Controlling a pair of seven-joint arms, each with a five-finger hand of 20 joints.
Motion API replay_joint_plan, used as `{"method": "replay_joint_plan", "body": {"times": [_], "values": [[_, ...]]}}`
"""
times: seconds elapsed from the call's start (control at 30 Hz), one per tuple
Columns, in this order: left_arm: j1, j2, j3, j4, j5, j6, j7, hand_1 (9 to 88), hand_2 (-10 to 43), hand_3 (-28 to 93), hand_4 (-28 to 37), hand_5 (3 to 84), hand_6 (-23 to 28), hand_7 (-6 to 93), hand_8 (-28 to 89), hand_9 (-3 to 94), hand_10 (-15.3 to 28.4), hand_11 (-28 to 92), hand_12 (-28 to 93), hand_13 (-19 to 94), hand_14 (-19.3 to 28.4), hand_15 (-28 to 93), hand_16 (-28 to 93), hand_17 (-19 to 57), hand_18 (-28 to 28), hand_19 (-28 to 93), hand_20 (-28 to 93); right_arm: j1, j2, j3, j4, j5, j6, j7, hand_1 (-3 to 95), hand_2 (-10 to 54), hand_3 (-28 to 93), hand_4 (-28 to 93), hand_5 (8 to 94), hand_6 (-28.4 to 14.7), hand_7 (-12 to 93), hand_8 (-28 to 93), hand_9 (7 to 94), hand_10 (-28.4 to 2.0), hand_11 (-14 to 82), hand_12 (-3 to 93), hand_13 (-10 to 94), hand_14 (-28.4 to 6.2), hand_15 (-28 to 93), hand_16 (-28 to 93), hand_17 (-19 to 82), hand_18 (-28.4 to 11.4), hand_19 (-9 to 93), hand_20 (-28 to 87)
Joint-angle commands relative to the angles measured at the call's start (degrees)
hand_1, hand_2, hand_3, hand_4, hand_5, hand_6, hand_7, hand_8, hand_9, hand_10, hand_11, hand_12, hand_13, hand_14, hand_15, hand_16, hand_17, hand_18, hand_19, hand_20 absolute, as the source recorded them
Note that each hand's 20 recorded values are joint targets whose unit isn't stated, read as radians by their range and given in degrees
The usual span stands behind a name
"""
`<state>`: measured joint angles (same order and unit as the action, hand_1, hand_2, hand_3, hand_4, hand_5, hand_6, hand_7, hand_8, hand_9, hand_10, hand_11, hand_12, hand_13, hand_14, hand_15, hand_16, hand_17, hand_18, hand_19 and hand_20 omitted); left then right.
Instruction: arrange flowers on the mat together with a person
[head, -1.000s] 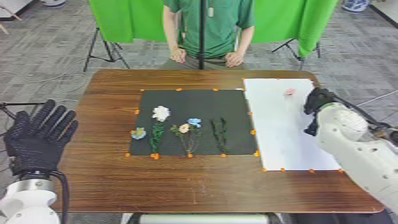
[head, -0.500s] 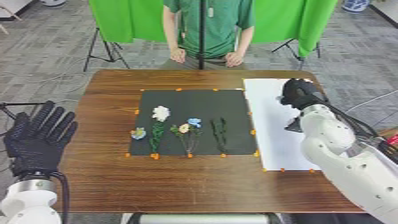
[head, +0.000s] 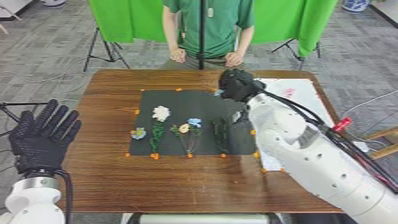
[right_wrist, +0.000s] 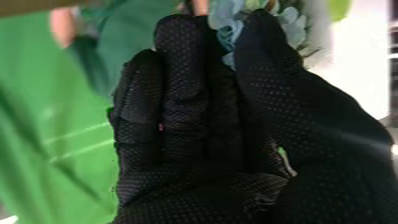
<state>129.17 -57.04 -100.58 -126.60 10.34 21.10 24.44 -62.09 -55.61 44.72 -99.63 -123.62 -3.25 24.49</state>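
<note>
In the head view my right hand (head: 237, 86) is above the upper right corner of the black mat (head: 191, 97), a bit of blue flower (head: 218, 92) at its fingertips. The right wrist view has my right hand (right_wrist: 191, 115) pinching this blue-green flower (right_wrist: 293, 27) between thumb and fingers. Lying on the mat are a white flower (head: 161, 113) with a green stem, a cream flower (head: 184, 128) beside a blue flower (head: 195, 121), a small blue-yellow flower (head: 139, 133) and bare green stems (head: 221, 132). My left hand (head: 41, 140) is open, left of the table.
A white sheet (head: 302, 92) with a pink flower (head: 288, 92) lies right of the mat, partly under my right arm. Orange tabs line the mat's edges. Across the wooden table (head: 115, 105), a person's hands (head: 234, 59) rest at the far edge.
My right hand has moved left from over the white sheet to the mat's upper right corner, uncovering the pink flower. The left hand and the person's hands look nearly unmoved.
</note>
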Motion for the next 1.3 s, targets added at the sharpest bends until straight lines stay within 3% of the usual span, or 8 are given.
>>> {"method": "replay_joint_plan", "body": {"times": [0.03,0.2,0.63,0.73,0.77,0.8,1.0,1.3], "values": [[1.26,-0.32,-0.1,0.39,-0.56,0.37,-0.01,20.0,15.1,76,-28.3,41.4,8.3,14.2,-10,33.6,14.8,18,9,26,16.1,33,-6,-7.1,16.2,37,15,-3.91,-1.22,-0.05,-1.73,-1.07,-2.92,0.01,58.4,-9.5,69,-28,58.3,0.9,48,0,72.1,-8.5,16.9,48.0,65,-2.9,44,45,40,-13.8,77,39],[1.46,-0.54,-1.21,0.13,-2.4,1.07,1.21,20.0,15.2,76,-28.3,41.9,8.4,14.5,-10,34.7,14.8,19,9,27,16.1,33,-6,-7.0,16.3,37,15,-3.91,-0.33,-2.89,-1.03,-3.86,-1.14,0.07,58.5,-9.5,69,-28,58.0,1.1,48,0,72.0,-8.5,16.7,47.8,64,-3.3,43,44,39,-13.9,76,39],[1.57,-0.49,-1.35,0.09,-1.47,1.16,0.93,20.0,15.6,76,-28.3,42.5,8.5,14.9,-10,36.3,15.2,19,9,27,16.1,34,-7,-6.9,16.3,38,15,-4.08,0.54,-6.01,0.79,-6.37,6.55,1.61,59.2,-9.5,69,-28,57.4,1.2,49,0,71.6,-8.0,17.3,48.0,63,-3.0,43,45,39,-14.0,76,39],[1.7,-0.48,-1.72,0.06,-1.72,1.25,1.04,20.0,15.7,76,-28.3,42.5,8.5,14.9,-10,36.3,15.2,19,9,27,16.2,34,-6,-6.9,16.2,38,15,-4.05,0.82,-6.0,0.66,-5.5,6.06,2.12,59.1,-9.5,69,-28,56.8,1.2,49,0,71.3,-7.9,17.4,48.0,63,-2.8,43,45,39,-14.0,76,40],[1.76,-0.33,-1.79,0.0,-1.61,1.61,1.7,20.1,15.7,76,-28.3,42.5,8.5,14.9,-10,36.4,15.2,19,9,27,16.2,34,-6,-6.9,16.2,38,15,-3.96,0.72,-5.95,0.59,-4.41,4.97,1.87,59.1,-9.5,69,-28,56.7,1.2,49,0,71.0,-7.8,17.2,47.9,63,-2.8,43,45,39,-13.9,76,40],[1.78,-0.45,-2.13,-0.02,-1.14,1.57,1.66,20.1,15.7,76,-28.3,42.5,8.5,15.0,-10,36.4,15.2,19,9,27,16.2,34,-6,-6.9,16.2,38,15,-3.74,0.67,-6.24,0.7,-4.93,4.01,1.71,59.2,-9.5,69,-28,56.6,1.2,49,0,70.9,-7.7,17.2,47.8,63,-2.8,43,45,39,-13.9,76,40],[1.63,-0.41,-2.84,0.05,-1.24,1.38,1.69,20.1,15.7,76,-28.3,42.6,8.5,14.9,-10,36.6,15.1,19,9,27,16.1,34,-7,-6.9,16.2,38,15,-3.69,0.34,-7.09,1.91,-6.06,4.0,2.94,59.5,-9.5,69,-28,56.4,1.2,50,-1,69.7,-7.5,16.7,47.0,61,-3.0,42,45,39,-14.1,76,40],[2.16,-0.68,-2.96,-0.07,-1.75,1.63,1.84,20.1,15.8,76,-28.3,42.6,8.4,15.1,-10,36.7,15.2,19,9,27,16.1,34,-7,-6.9,16.2,38,15,-4.02,1.34,-7.69,2.15,-7.06,7.36,3.97,59.5,-9.5,70,-28,55.0,1.0,43,-3,64.1,-7.9,18.6,43.6,57,-3.8,45,45,36,-14.4,74,39]]}}
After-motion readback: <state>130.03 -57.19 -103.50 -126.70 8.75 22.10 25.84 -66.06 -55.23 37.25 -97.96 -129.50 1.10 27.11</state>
